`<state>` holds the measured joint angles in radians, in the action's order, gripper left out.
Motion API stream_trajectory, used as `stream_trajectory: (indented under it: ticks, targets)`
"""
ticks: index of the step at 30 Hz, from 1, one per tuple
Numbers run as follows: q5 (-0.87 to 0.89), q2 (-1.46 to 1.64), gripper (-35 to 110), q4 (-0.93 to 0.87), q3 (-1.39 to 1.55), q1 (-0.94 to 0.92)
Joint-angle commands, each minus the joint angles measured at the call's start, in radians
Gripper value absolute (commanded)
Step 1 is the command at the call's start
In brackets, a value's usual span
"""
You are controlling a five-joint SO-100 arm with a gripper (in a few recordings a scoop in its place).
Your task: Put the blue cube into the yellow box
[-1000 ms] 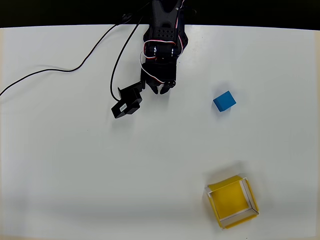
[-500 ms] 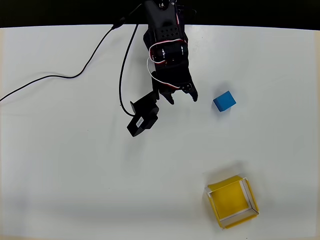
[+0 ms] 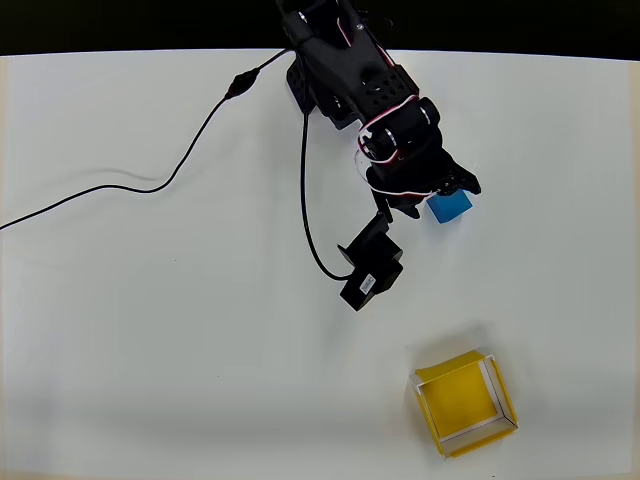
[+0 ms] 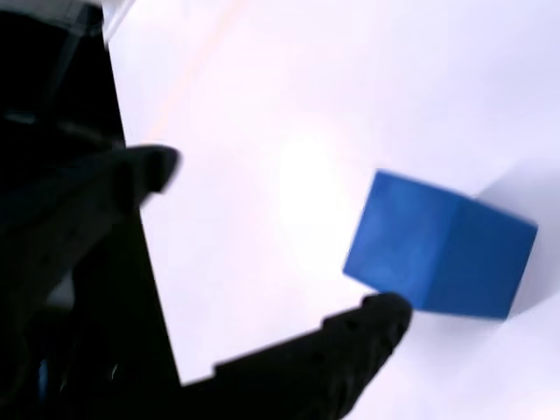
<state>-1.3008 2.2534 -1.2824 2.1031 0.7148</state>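
Note:
The blue cube (image 3: pixel 453 207) lies on the white table at the right, partly covered by my black gripper (image 3: pixel 440 198), which hangs over its left side. In the wrist view the blue cube (image 4: pixel 437 254) sits to the right, just past the lower fingertip (image 4: pixel 385 313) and outside the gap. My gripper (image 4: pixel 271 241) is open with nothing between its fingers. The yellow box (image 3: pixel 460 402) stands open-topped near the front right, well below the cube and empty.
A black cable (image 3: pixel 190 150) runs from the arm's base across the left of the table. The wrist camera block (image 3: pixel 370 272) hangs out below the arm. The table's far edge (image 3: pixel 560 55) meets a dark background.
The arm has swung to the right and reached out, bringing the gripper from the table's top middle to the blue cube. The fingers have spread. Cube and box have not moved.

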Motion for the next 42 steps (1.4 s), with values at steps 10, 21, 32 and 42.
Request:
stream_trajectory:
  ticks: [10, 21, 32, 42]
  targets:
    - [-0.112, -0.265, 53, 0.13, -0.114, 0.028]
    - [-0.052, -0.357, 52, 0.175, -0.092, 0.112]
    - [-0.015, -0.402, 52, 0.264, -0.014, 0.132]
    - [0.002, -0.434, 51, 0.36, 0.075, 0.129]
